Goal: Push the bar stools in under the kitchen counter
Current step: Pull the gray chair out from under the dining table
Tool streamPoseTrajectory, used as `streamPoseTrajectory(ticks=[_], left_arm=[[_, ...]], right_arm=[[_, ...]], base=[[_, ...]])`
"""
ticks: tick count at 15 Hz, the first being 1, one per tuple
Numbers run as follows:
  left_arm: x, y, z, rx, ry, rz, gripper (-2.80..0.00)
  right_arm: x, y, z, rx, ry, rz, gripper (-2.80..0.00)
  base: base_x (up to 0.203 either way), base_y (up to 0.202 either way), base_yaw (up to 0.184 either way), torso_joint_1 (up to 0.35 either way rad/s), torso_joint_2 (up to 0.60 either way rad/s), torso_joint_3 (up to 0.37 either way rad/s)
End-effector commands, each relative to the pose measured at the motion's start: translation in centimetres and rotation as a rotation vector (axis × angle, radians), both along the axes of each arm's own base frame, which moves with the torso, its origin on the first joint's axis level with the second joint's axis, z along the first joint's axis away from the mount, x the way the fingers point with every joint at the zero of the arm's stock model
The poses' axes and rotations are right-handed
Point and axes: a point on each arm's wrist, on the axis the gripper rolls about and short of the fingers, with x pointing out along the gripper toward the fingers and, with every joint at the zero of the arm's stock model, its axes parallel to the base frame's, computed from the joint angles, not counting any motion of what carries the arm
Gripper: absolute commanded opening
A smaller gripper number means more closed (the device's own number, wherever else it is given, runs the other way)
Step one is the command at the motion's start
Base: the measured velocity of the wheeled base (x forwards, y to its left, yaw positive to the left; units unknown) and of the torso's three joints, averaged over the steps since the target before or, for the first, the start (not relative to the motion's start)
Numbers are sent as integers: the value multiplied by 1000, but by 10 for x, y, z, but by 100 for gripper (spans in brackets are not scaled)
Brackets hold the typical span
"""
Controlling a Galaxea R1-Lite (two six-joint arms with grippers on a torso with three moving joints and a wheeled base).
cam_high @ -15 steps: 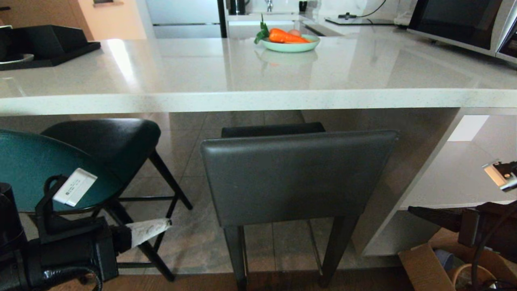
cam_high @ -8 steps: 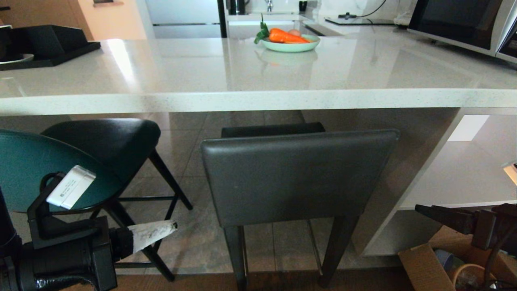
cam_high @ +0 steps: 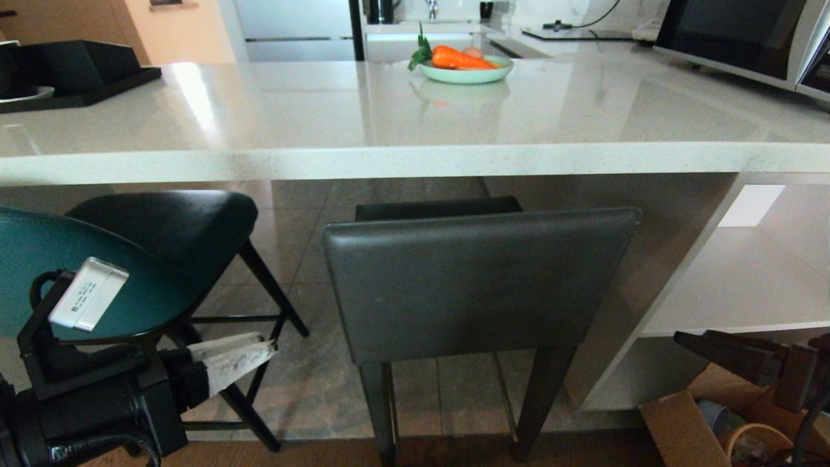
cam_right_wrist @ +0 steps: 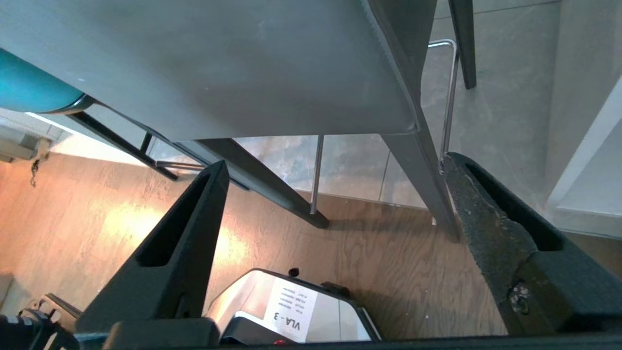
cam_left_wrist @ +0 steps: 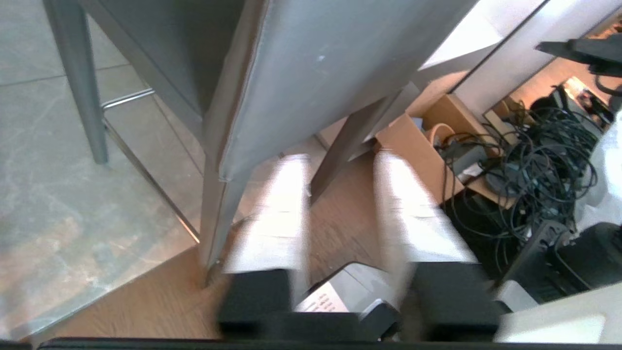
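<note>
The kitchen counter point(cam_high: 415, 161) runs across the head view, its thick white edge facing me. The dark grey bar stool point(cam_high: 480, 285) stands in the middle with its back just in front of that edge and its seat point(cam_high: 438, 208) below the slab. The teal bar stool point(cam_high: 58, 266), with a black seat point(cam_high: 168, 224), is at the left. My left gripper point(cam_high: 266, 349) is low beside the teal stool's legs, open and empty, white fingers point(cam_left_wrist: 277, 214) apart. My right gripper point(cam_high: 690, 337) hangs low at the right, black fingers point(cam_right_wrist: 180, 243) wide, open and empty.
A bowl of carrots point(cam_high: 467, 70), a black tray point(cam_high: 78, 74) and a microwave point(cam_high: 733, 35) sit on the counter. White shelves point(cam_high: 733, 285) stand right of the grey stool. A cardboard box point(cam_high: 677, 428) and tangled cables point(cam_left_wrist: 549, 160) lie on the wooden floor at the right.
My left gripper's fingers have parted from shut to open, and that arm rose a little. My right arm drew back and higher at the right. Neither stool has moved.
</note>
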Motion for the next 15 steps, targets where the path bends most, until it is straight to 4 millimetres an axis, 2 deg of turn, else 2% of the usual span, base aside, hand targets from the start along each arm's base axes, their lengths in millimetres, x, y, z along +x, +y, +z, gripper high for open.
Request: streamPoseTrajectory(ticks=[1,4,6,9,12,15], left_arm=[[2,-1,-1,-2,7,-1,0],[4,-3,-1,-20,25,-44,0],[14,-5,-5,-30,42,-49,0],[38,-10,-16,-53,23,-41,0],[52,-14,-29,-82,8,-94,0],[66,-12,-47,-82,29,-82,0]], right_arm=[[-1,1,1,0,-10,7,0],[2,1,-1,6,8,16,0],[10,0,-6,20,38,38,0],[34,-6,-9,24,29,59,0],[64,-19,-14,14,-40,106,0],[78,-21,-19,25,-72,183,0]], base=[[0,0,0,0,0,0],[0,0,0,0,0,0],[0,0,0,0,0,0],[0,0,0,0,0,0],[0,0,0,0,0,0],[0,0,0,0,0,0]])
